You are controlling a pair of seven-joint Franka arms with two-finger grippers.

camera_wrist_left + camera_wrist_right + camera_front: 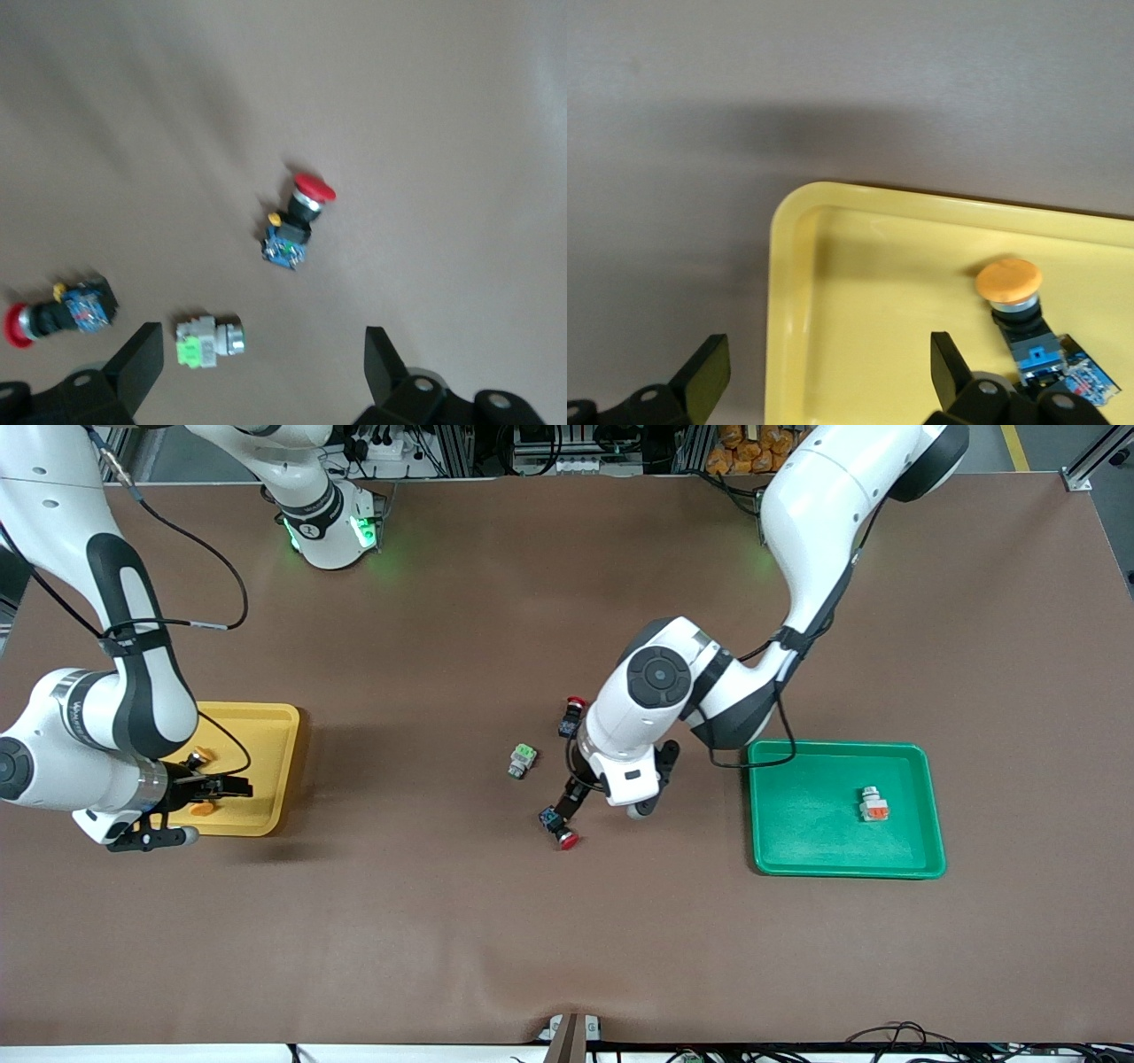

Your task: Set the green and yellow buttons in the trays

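Note:
The yellow tray point(266, 726) lies at the right arm's end of the table and holds two black switches with orange-yellow caps point(202, 755) point(203, 809). My right gripper point(229, 786) hovers open and empty over that tray's rim point(793, 292); one capped switch point(1014, 305) lies beside it. The green tray point(815, 824) at the left arm's end holds the white switch with the orange block point(873, 804). The white-silver switch with the green block point(523, 760) lies mid-table. My left gripper point(574, 778) is open above the table, with that switch point(211, 341) between its fingers, close to one.
Two black switches with red caps lie mid-table, one point(574, 713) farther from the front camera than the left gripper, one point(560, 828) nearer. Both show in the left wrist view point(301, 221) point(58, 314). A small fixture point(571, 1032) sits at the table's near edge.

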